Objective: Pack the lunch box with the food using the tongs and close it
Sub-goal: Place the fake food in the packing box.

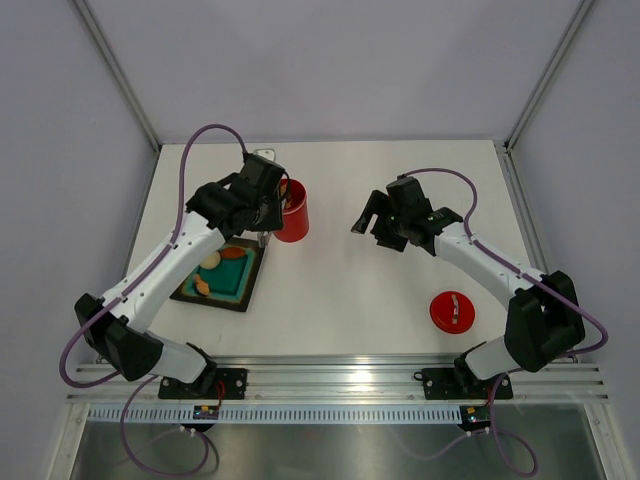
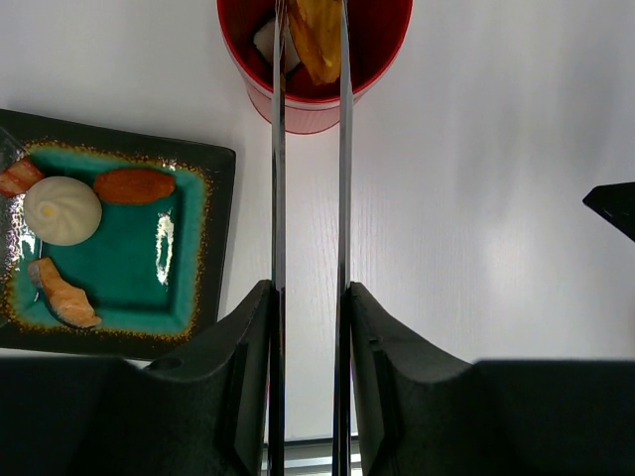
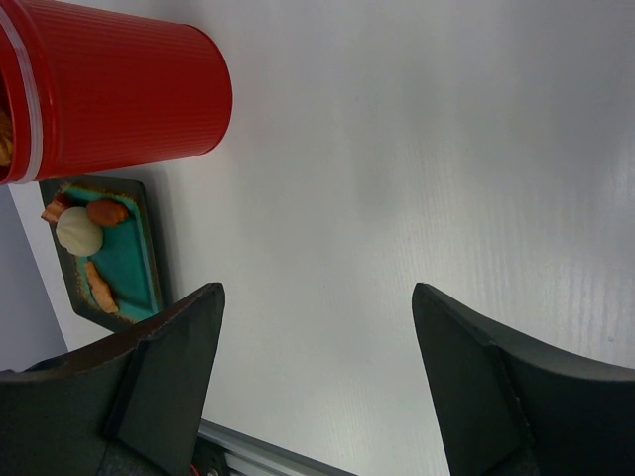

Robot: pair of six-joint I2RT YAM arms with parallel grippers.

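Observation:
The red lunch box [image 1: 292, 215] stands open at the back of the table, also seen in the right wrist view [image 3: 119, 99]. My left gripper [image 2: 310, 293] is shut on the tongs [image 2: 278, 198], whose two strips reach over the box's mouth [image 2: 308, 109]. A yellow-orange food piece [image 2: 316, 40] sits between the tong tips inside the rim, beside a white piece [image 2: 266, 40]. A cream ball [image 2: 62, 209], an orange piece [image 2: 134, 185] and a salmon-coloured piece [image 2: 62, 295] lie on the tray. My right gripper [image 3: 317, 297] hangs open and empty right of the box. The red lid [image 1: 453, 311] lies at the near right.
The black square tray with a teal mat [image 2: 213, 248] sits left of the lunch box, close to my left arm. A small red-and-white piece [image 2: 18, 178] lies at its far left corner. Grey walls and metal posts enclose the table; a rail runs along the near edge.

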